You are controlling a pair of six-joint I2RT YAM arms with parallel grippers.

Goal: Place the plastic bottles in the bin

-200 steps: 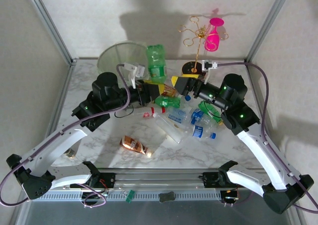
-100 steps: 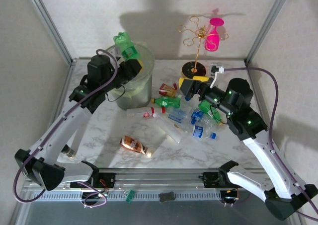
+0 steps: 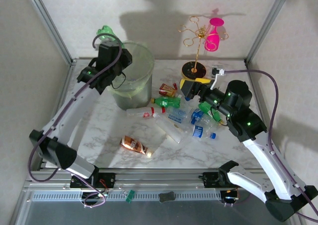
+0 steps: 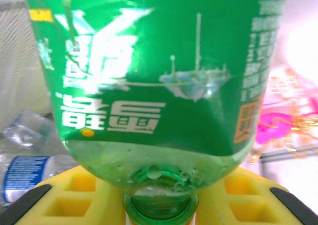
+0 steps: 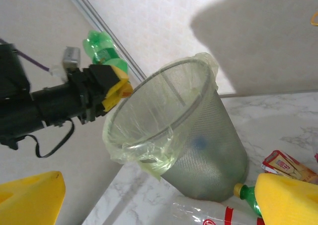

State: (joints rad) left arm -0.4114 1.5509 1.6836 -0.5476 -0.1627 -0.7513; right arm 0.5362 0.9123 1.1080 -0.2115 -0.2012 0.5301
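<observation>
Far left first: the left gripper is clamped on the neck of a green bottle, with the bottle poking up and away past the far-left edge of the bin. From the left wrist the green bottle looks snug between the yellow pads. From the right wrist, though, it looks off to the side of the rim, not over the mouth. So my worry is that if the grip lets go here, the bottle bounces off the liner edge or drops behind the bin. The bin sits far left of centre on the table. It looks light too, so a nudge from the arm could tip it or drag the bag liner off the rim.

In the middle is the pile of bottles, plus a brown bottle lying nearer, well apart from the rest. They lie touching and crossed, so grabbing one could roll the others away.

The right gripper hovers with fingers spread wide and nothing in them, at the far side of the pile. Just beyond it is a gold stand with a pink glass, and a sloppy swing could knock that over.
</observation>
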